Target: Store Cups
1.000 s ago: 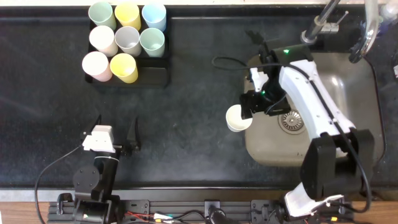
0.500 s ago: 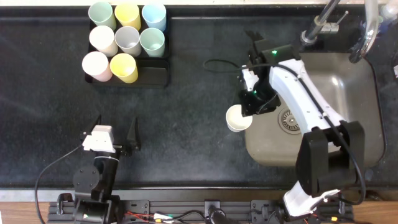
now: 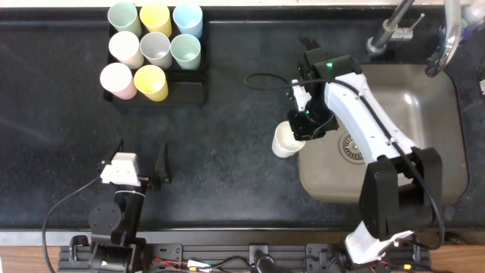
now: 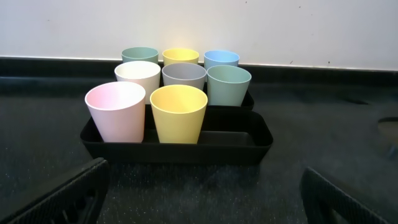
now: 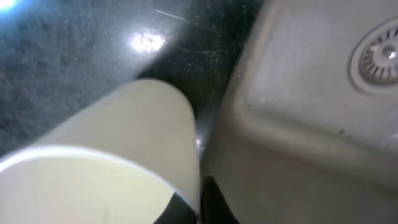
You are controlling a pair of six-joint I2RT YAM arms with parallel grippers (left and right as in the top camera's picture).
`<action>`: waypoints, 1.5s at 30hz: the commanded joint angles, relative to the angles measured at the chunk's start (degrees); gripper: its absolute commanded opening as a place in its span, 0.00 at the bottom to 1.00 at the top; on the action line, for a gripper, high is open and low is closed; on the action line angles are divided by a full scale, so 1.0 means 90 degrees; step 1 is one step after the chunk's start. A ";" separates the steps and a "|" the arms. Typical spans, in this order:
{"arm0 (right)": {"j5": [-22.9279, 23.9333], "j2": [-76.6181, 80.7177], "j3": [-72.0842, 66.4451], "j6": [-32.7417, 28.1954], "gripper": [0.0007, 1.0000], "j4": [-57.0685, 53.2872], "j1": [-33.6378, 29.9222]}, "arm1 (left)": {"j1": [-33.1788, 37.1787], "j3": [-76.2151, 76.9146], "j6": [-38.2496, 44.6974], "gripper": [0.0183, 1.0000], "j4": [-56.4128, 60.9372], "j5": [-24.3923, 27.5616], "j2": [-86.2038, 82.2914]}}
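ROBOT ARM HOLDS A CUP AT THE SINK'S EDGE: the right gripper (image 3: 297, 129) of a 2-arm rig is clamped on the rim of a cream cup (image 3: 283, 141), holding it tilted over the black counter (image 3: 227, 167) just left of the steel sink (image 3: 424, 178); seen from the wrist, the cup's wall slopes away from the gripper toward the counter, with the sink's left rim close beside it and the drain (image 5: 380, 57) farther off in the basin; whether the cup's base touches the counter cannot be told.

Well apart from it, at the far left of the counter, a black tray (image 3: 193, 92) holds 8 cups upright in 3 rows; the far row has a pale green cup (image 3: 123, 15), a far yellow cup (image 3: 155, 17) and a blue cup (image 3: 187, 19); the middle row has a white cup (image 3: 125, 47), a grey cup (image 3: 156, 49) and a teal-green cup (image 3: 186, 51); the near row has a pink cup (image 3: 117, 80) and a near yellow cup (image 3: 151, 82), and the slot at that row's right end shows bare tray floor.

The left gripper (image 3: 142, 157) hovers well above the near left of the counter and faces the tray from some way off; its fingers (image 4: 68, 196) are spread wide and hold no cup.

A tap (image 3: 390, 26) stands at the far edge of the counter, behind the sink.
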 commanded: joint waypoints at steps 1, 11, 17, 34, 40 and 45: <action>-0.0104 0.0017 0.0180 0.0041 0.04 0.0007 0.0032 | 0.0034 -0.0012 0.0136 1.00 -0.0019 -0.0032 -0.0063; -0.0444 -0.0398 0.1746 0.0600 0.04 -0.0240 0.0044 | 0.0034 -0.0012 0.0136 1.00 -0.0019 -0.0032 -0.0063; -0.0512 -0.0357 0.3402 0.0981 0.04 -0.0151 0.0364 | 0.0034 -0.0012 0.0136 1.00 -0.0019 -0.0032 -0.0063; -0.1445 0.1331 0.4962 0.1236 0.04 0.0345 0.1617 | 0.0034 -0.0012 0.0136 1.00 -0.0019 -0.0032 -0.0063; -0.1445 0.2035 0.4962 0.1409 0.04 0.0901 0.1846 | 0.0034 -0.0012 0.0136 1.00 -0.0017 -0.0029 -0.0063; -0.1443 0.2419 0.4959 0.1770 0.04 0.1358 0.1967 | 0.0034 -0.0012 0.0136 1.00 -0.0019 -0.0032 -0.0063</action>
